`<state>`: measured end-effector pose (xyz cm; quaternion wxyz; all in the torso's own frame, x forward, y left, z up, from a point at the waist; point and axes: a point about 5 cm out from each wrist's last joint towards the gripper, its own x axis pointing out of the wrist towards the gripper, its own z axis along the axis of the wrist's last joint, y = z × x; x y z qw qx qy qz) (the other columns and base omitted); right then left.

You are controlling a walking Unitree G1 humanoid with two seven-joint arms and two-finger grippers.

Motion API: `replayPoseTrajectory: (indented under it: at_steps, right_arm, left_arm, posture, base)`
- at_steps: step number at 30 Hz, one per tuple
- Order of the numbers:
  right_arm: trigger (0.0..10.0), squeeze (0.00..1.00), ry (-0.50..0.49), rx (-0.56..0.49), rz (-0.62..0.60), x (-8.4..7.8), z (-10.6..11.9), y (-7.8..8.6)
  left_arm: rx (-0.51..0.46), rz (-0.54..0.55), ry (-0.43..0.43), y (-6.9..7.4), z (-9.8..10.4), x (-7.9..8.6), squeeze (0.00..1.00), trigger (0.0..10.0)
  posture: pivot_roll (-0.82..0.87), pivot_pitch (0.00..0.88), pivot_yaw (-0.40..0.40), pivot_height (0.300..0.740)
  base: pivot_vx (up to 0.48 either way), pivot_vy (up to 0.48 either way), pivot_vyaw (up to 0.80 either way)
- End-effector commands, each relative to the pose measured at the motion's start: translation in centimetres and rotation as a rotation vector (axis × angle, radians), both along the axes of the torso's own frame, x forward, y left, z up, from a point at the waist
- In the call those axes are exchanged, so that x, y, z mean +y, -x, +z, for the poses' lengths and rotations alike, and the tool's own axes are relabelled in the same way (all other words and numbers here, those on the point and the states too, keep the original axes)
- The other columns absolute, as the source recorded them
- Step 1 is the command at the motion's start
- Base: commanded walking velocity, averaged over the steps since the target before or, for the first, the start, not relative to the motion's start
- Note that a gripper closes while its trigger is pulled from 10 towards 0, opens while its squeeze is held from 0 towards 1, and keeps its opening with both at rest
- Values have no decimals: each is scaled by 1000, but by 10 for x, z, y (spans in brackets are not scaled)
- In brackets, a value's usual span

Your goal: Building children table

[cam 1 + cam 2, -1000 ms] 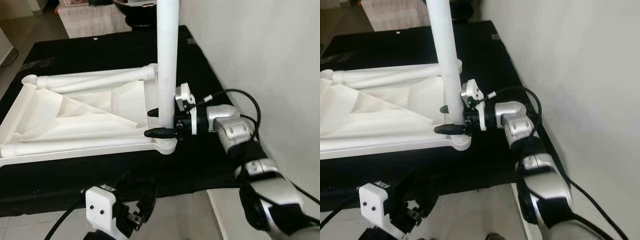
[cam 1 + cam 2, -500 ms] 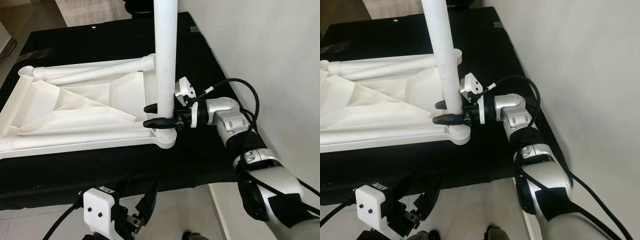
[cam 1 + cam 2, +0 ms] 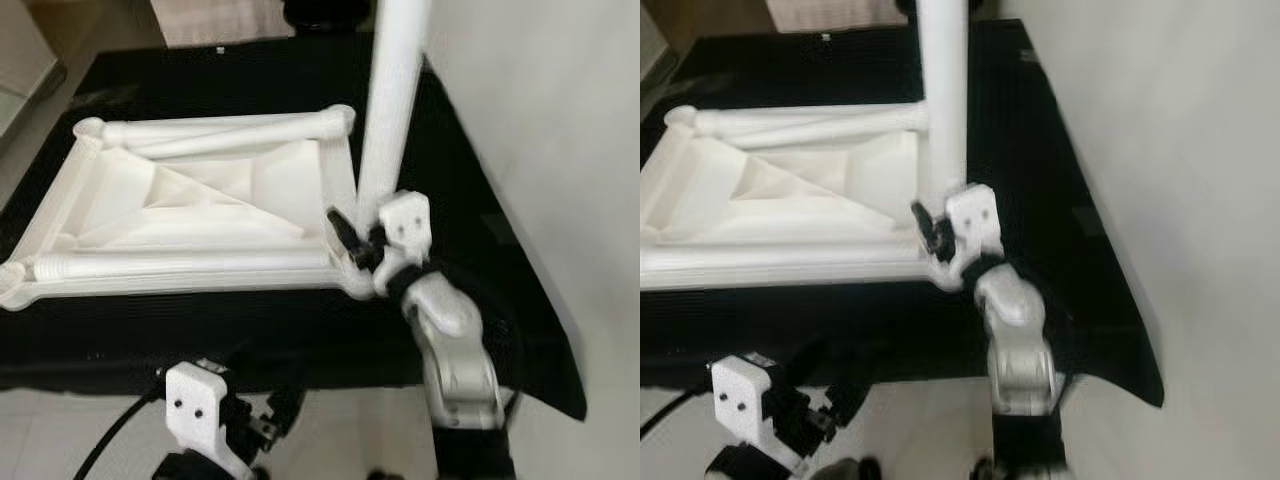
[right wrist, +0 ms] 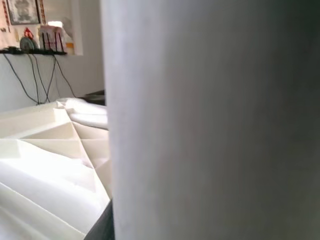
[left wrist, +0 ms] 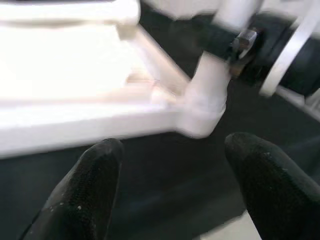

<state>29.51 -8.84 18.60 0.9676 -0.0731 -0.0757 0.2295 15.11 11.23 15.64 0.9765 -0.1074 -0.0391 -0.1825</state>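
A white plastic table top lies upside down on a black cloth. A white round leg stands upright in its near right corner socket. My right gripper is shut on the base of that leg, reaching in from the near side, with its white wrist housing just right of the leg. In the right wrist view the leg is very close, with the ribbed underside of the table top beside it. My left gripper hangs open and low, off the cloth's near edge, and holds nothing.
The black cloth reaches well beyond the table top on the right, but only a little on the left. A white wall runs close along the right. Round white tubes lie along the far and near edges of the table top. Pale floor lies in front.
The whole picture has shifted, so the camera moved. My right arm has swung from the leg's right side round to its near side, still gripping the base. The left gripper stays low.
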Motion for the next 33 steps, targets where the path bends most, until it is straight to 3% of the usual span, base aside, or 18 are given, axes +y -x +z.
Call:
replayPoseTrajectory:
  at_steps: [1,5,6,11,12,14,15,19,21,22,33]
  right_arm:
    - [0,0,-18,147,18,18,-32,3]
    - [0,0,-40,181,43,23,-35,-5]
    - [10000,0,-60,182,71,24,-31,-5]
    - [10000,0,-85,181,243,29,-16,-2]
    - [10000,1000,-89,180,260,30,-14,-1]
    - [10000,1000,-61,142,439,23,3,-7]
    - [10000,1000,-61,142,439,23,3,-7]
    - [10000,1000,47,102,737,12,21,-22]
    - [10000,1000,83,112,816,10,25,-26]
    - [10000,0,107,130,852,9,26,-30]
    - [10000,0,197,211,1031,10,41,-59]
  left_arm:
    - [30,-5,9,-1,-7,1,0,10000]
    - [28,3,5,-6,-10,3,0,10000]
    - [27,8,4,-6,-10,4,0,10000]
    - [23,15,2,-7,-10,4,0,10000]
    - [23,15,3,-7,-10,4,0,10000]
    - [24,9,6,-5,-10,3,0,10000]
    - [24,9,6,-5,-10,3,0,10000]
    - [24,2,12,-2,-10,0,0,10000]
    - [23,2,12,-1,-9,0,0,10000]
    - [23,1,12,1,-8,-1,0,10000]
    - [34,-2,8,15,-4,-4,0,10000]
  posture:
    - [62,133,34,740]
    - [62,112,34,740]
    - [60,110,36,740]
    - [56,107,34,740]
    - [56,107,34,740]
    - [68,113,29,740]
    - [68,113,29,740]
    - [88,131,23,740]
    - [88,131,23,740]
    - [99,145,18,740]
    - [173,196,13,740]
  base:
    - [0,0,0]
    - [0,0,0]
    - [0,0,0]
    - [0,0,0]
    - [0,0,0]
    - [0,0,0]
    - [0,0,0]
    - [0,0,0]
    - [0,0,0]
    - [0,0,0]
    - [0,0,0]
